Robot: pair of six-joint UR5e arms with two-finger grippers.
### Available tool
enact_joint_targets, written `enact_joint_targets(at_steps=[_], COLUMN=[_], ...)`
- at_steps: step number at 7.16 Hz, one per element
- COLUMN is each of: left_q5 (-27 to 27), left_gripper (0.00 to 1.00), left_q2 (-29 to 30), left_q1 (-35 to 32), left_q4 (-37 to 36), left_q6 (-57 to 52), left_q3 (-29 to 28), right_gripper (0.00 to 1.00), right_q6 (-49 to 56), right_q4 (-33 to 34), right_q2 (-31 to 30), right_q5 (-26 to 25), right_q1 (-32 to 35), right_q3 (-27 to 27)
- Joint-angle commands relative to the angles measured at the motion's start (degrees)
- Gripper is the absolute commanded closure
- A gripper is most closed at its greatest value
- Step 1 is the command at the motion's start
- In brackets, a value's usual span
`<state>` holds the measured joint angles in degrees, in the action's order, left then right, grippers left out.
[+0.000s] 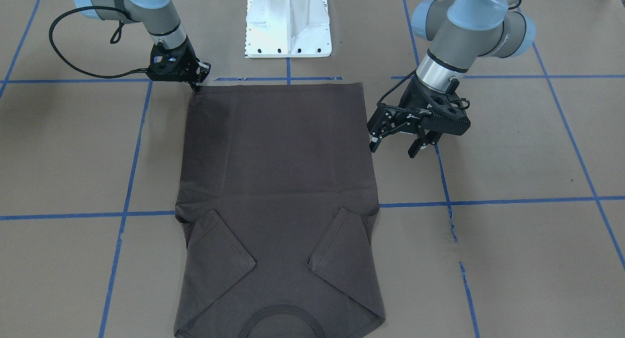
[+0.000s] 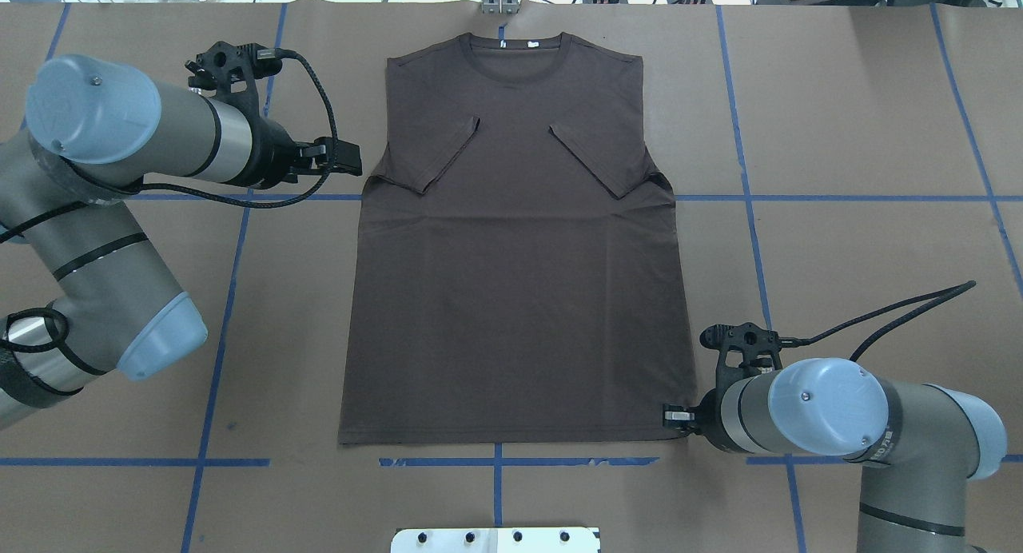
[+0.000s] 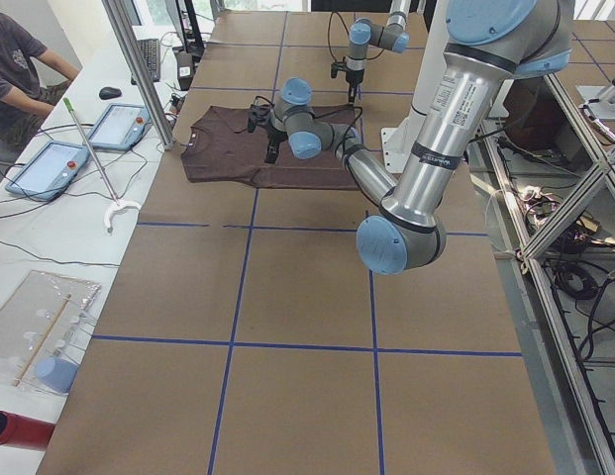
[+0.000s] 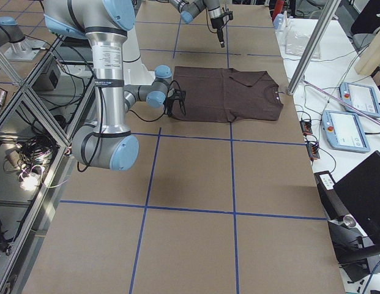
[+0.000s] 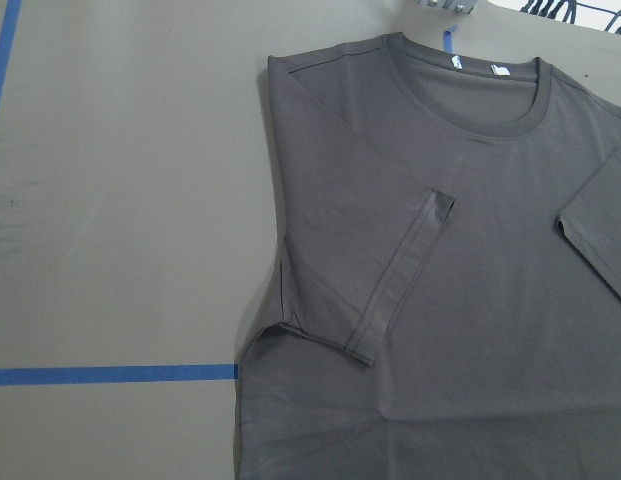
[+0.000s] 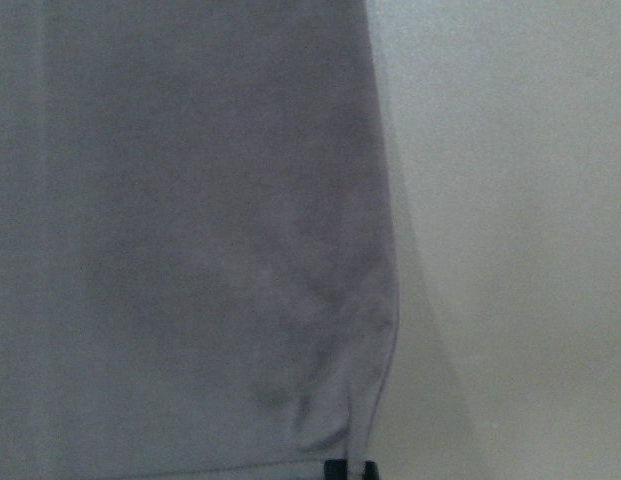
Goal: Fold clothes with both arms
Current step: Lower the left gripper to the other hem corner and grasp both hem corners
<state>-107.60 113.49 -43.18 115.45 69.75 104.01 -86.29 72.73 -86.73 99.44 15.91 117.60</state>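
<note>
Between the two claws, the shirt (image 2: 511,297) is lying flat on the bench (image 2: 839,137), its collar (image 2: 519,64) pointing away from the robot. Both sleeves (image 2: 447,157) are already lying folded in across the chest, so that first stage looks done. The body is showing no fold yet, and I judge that all the larger folds are still waiting.

The left claw (image 1: 394,146) is hanging with its jaws spread and nothing between them. It is raised off the bench, to judge by its own wide look down on the cloth. The shirt's side edge is running just beside it, on the side toward the right claw, and the nearer of the sleeves is lying close by toward the collar. The claw is not touching the cloth.

The right claw (image 1: 197,85) is sitting low at the shirt's hem corner (image 2: 679,435), tips pointing down. The corner is lying right at those tips, and the rest of the shirt is stretching away toward the left claw and the collar. The jaws are pinching the corner. The tips are showing small in the wide views, and its own camera is catching only a sliver of them.
</note>
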Motion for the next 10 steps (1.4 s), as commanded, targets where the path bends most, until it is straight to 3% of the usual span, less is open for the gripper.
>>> enact_joint_targets(at_steps=[1, 2, 3, 5, 7, 10], left_q5=[0.11, 1.77, 8.57, 18.53, 20.77, 20.77], left_gripper=[0.0, 0.0, 0.01, 0.11, 0.04, 0.06], left_q2=[-3.43, -6.41, -7.39, -7.66, -7.4, -7.75], left_q1=[4.47, 10.86, 18.58, 30.04, 32.98, 33.78], left_q4=[-0.05, -0.66, -4.58, -10.93, -17.79, -19.92], left_q6=[13.13, 22.09, 30.01, 42.35, 42.75, 42.66], left_q3=[2.84, 7.13, 9.87, 10.16, 10.16, 9.47], right_gripper=[1.0, 1.0, 1.0, 1.0, 1.0, 1.0], right_q6=[0.07, 0.68, 0.77, 0.77, 0.77, 0.77], right_q4=[-0.13, -0.48, -0.66, -0.66, -0.66, -0.31], right_q2=[0.33, 0.42, 0.5, 1.11, 2.0, 2.0], right_q5=[0.14, 0.22, 0.57, 0.93, 1.02, 1.02], right_q1=[1.23, 1.75, 2.37, 2.37, 2.72, 2.9], right_q3=[1.57, 2.1, 2.89, 4.04, 3.95, 3.86])
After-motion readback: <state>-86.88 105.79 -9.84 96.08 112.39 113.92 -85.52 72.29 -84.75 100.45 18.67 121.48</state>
